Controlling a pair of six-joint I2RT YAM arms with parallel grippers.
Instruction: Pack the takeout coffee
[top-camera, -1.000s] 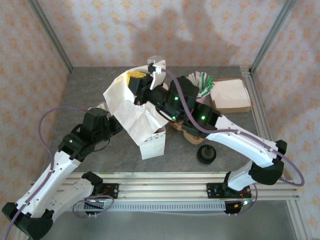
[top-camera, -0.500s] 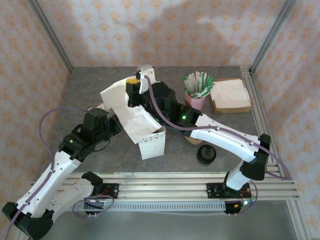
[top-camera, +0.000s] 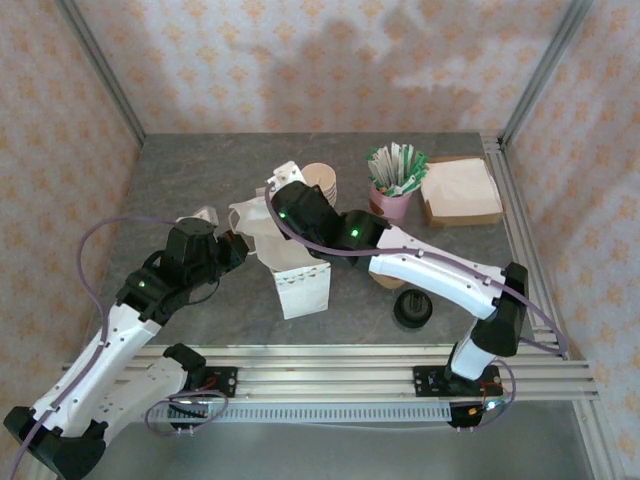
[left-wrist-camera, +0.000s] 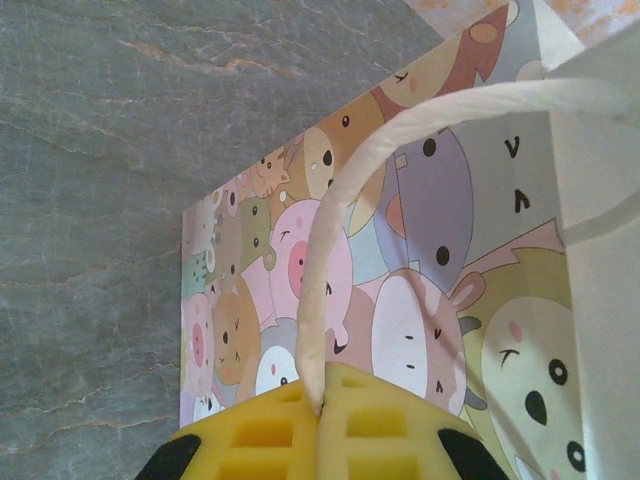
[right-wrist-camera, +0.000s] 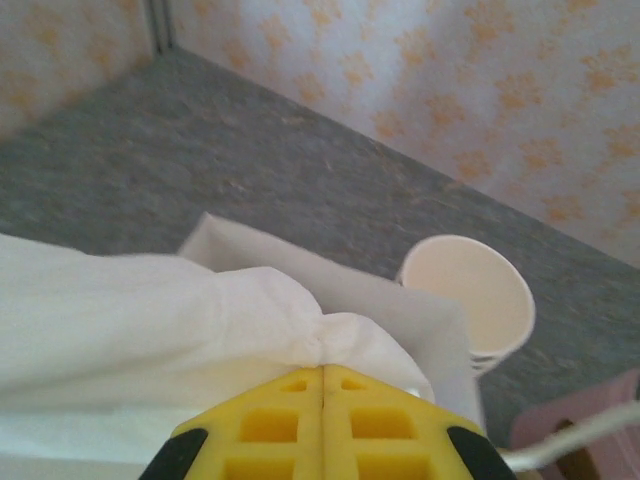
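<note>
A white paper bag (top-camera: 303, 290) stands mid-table; its side (left-wrist-camera: 400, 290) is printed with cartoon animals. My left gripper (top-camera: 232, 246) (left-wrist-camera: 322, 405) is shut on the bag's white twisted handle (left-wrist-camera: 328, 250). At the bag's far top, my right gripper (top-camera: 265, 212) (right-wrist-camera: 322, 366) is shut on a bunched white napkin (right-wrist-camera: 200, 310). The takeout coffee is hidden.
A stack of lidless cream cups (top-camera: 320, 180) (right-wrist-camera: 468, 298) stands just behind the bag. A pink cup of sachets (top-camera: 394, 178), a box of napkins (top-camera: 460, 190) and a stack of black lids (top-camera: 413, 309) lie to the right. Frame posts stand at the back corners.
My right gripper has come down and toward the near side with the napkin, lowering it into the bag. The cup stack has come into view. The left arm has held still.
</note>
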